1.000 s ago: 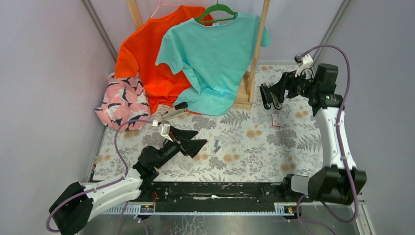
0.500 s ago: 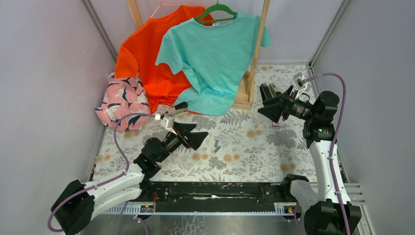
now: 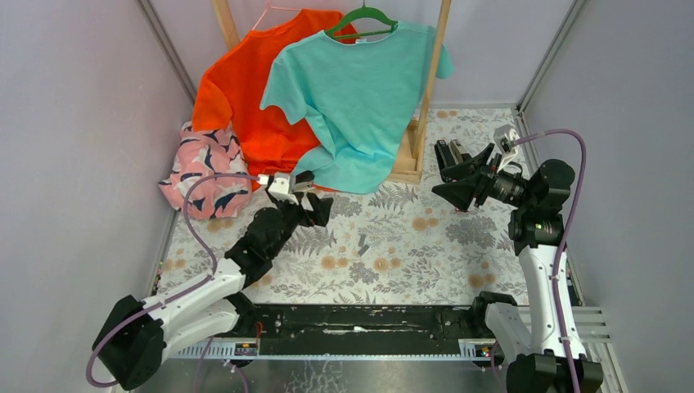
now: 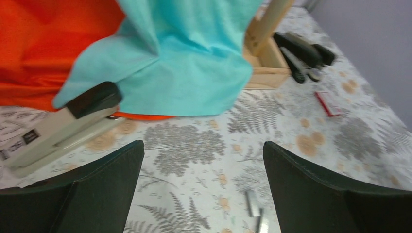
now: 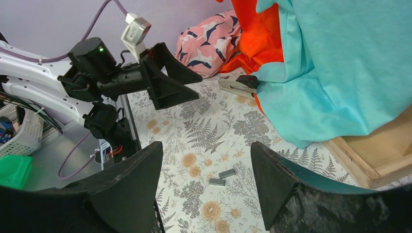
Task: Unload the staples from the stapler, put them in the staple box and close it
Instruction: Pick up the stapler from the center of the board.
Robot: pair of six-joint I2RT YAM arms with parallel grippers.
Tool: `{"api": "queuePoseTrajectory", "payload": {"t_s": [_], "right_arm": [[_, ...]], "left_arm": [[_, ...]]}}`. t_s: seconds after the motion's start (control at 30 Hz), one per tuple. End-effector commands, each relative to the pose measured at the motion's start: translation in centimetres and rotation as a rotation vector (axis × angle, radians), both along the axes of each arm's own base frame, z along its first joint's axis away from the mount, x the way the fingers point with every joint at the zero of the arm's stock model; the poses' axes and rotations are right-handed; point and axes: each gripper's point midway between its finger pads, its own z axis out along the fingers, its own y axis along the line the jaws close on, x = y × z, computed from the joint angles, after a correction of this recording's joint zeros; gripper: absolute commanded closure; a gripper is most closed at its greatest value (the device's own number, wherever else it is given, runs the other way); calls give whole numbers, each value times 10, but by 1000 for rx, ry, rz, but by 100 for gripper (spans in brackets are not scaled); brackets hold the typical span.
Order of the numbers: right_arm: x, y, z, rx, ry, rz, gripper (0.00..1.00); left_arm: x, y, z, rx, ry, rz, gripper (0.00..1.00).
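Left pincer (image 4: 203, 150), wide open, empty, neared the half-hidden stapler (image 4: 63, 128); right pincer (image 5: 206, 148) open, empty too.

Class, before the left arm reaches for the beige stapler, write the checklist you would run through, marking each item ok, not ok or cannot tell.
1. Left gripper open and empty: ok.
2. Right gripper open and empty: ok.
3. Beige stapler visible in the left wrist view: ok.
4. Stapler clear of cloth: not ok; the teal shirt hangs over its black end.
5. Loose staples lie apart from the stapler: ok.
6. Stapler's magazine emptied: cannot tell.
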Motion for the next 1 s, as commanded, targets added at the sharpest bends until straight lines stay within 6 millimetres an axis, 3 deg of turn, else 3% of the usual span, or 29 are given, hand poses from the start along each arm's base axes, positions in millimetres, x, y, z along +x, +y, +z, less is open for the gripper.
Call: {"api": "queuePoseTrajectory", "payload": {"t_s": [0.0,0.4,0.6,0.73,0.87,0.97], "right_arm": [[-2,2,4,-13,-53,27,26],[-4,2,4,-15,-59,31,27],[-3,2,3,-15,-57,31,27],[-2,2,3,-16,-57,31,27],[-3,2,3,-16,-59,30,27],[-2,2,2,-16,-56,32,27]], "left_arm": [[29,29,-7,79,21,134,0],[88,87,-46,190,169,303,5],[109,98,-42,144,192,336,9],[123,95,-44,118,240,324,17],[124,80,-50,201,312,208,22],[121,64,-36,224,310,90,26]]}}
